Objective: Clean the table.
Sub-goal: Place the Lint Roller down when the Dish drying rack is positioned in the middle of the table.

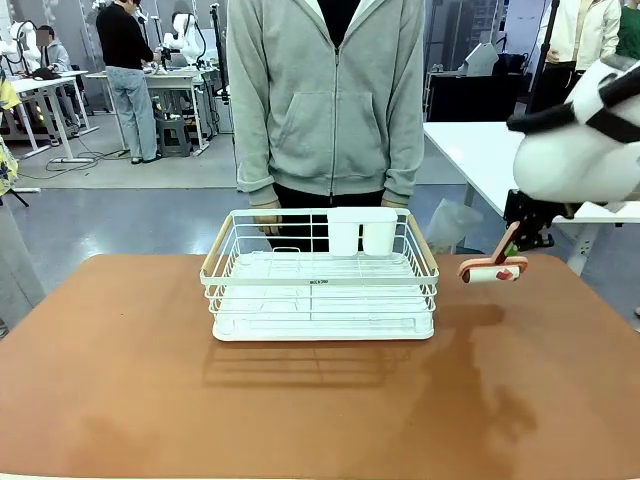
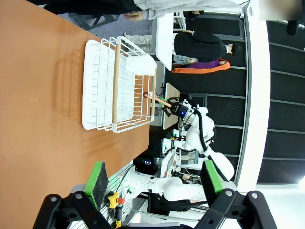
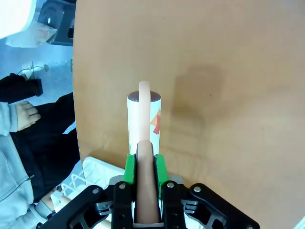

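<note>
1. our right gripper is clenched on the lint roller handle, roll beyond the jaws; we should lower it flat onto the table beneath and roll with even pressure.
2. the right wrist hangs above the table, beside the white dish rack.
3. our left gripper stands released, the table ahead of it.

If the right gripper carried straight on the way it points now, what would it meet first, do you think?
Probably the table: the right gripper, shut on the lint roller, points down at bare tabletop, so the roller would likely touch first.
</note>
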`<state>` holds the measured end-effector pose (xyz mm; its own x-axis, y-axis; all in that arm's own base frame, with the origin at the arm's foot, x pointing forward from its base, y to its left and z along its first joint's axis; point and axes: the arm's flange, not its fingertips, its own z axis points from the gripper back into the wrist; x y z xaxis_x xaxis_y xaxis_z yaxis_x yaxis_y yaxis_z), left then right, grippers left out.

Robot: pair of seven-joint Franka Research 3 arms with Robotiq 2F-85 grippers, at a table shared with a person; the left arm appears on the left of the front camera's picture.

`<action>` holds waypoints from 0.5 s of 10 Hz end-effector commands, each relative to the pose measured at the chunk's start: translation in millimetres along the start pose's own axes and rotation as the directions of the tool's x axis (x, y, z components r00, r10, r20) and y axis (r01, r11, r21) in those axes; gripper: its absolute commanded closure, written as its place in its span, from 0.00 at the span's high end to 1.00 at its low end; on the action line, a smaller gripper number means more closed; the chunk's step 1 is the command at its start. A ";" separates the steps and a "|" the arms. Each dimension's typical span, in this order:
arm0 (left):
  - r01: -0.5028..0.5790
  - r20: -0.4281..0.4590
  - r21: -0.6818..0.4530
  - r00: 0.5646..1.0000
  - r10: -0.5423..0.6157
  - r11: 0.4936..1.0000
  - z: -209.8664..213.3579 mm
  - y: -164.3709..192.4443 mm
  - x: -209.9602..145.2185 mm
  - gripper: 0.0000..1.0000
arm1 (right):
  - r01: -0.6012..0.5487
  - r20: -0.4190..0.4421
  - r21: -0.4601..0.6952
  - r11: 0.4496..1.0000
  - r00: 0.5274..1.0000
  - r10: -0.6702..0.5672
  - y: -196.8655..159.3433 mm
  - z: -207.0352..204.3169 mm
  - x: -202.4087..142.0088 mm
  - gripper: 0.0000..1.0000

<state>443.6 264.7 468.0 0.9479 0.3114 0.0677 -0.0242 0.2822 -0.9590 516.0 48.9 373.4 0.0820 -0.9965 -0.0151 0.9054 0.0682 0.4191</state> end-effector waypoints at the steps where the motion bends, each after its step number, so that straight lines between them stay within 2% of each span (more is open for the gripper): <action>1: 0.011 -0.007 0.003 1.000 -0.011 1.000 3.0 0.1 -2.4 1.00 | 0.036 0.018 0.028 0.999 0.999 -0.037 1.8 -10.7 -1.0 0.21; 5: 0.011 -0.007 0.003 1.000 -0.011 1.000 3.0 0.1 -2.4 1.00 | 0.064 0.022 0.025 0.998 0.998 -0.065 4.4 -35.4 1.5 0.21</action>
<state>443.6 264.7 468.0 0.9478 0.3115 0.0677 -0.0242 0.2822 -0.9590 528.4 41.4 342.6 0.0563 -0.9980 -0.0293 0.9070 0.0388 0.4193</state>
